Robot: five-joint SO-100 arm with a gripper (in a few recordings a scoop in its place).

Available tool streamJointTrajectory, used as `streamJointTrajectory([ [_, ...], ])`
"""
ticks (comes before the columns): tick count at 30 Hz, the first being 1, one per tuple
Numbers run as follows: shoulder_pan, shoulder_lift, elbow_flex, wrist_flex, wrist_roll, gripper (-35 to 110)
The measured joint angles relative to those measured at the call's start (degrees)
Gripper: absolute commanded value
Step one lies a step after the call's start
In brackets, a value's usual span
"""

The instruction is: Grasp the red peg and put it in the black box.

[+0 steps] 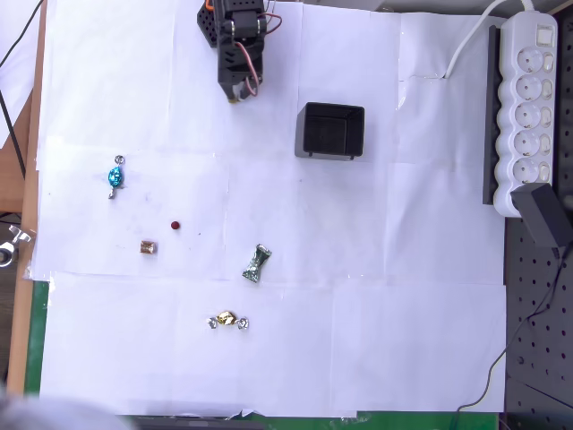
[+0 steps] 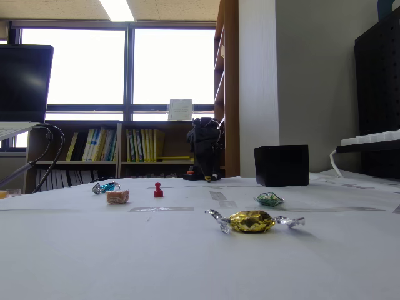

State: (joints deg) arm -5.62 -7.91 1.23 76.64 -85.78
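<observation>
The red peg (image 1: pixel 175 226) is standing upright and alone on the white paper-covered surface (image 1: pixel 358 296); in the fixed view (image 2: pixel 158 190) it is showing a small round head over a wider foot. Just beside it a brown-gold square candy (image 1: pixel 149 247) is lying, with a blue foil candy (image 1: pixel 115 176), a green crinkled one (image 1: pixel 256 264) and a gold twist-wrapped one (image 1: pixel 227 320) scattered around. The black box (image 1: pixel 330 131), square and matte-walled, is sitting well apart with bare paper between. The tool (image 1: pixel 238 90) is resting folded near the arm's base; its opening cannot be told.
</observation>
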Motion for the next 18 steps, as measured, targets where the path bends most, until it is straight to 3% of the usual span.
streamJointTrajectory([
  [9,4.0,0.0,0.0,-1.1,-2.4,0],
  [18,5.4,14.7,3.6,-28.1,-2.0,0],
])
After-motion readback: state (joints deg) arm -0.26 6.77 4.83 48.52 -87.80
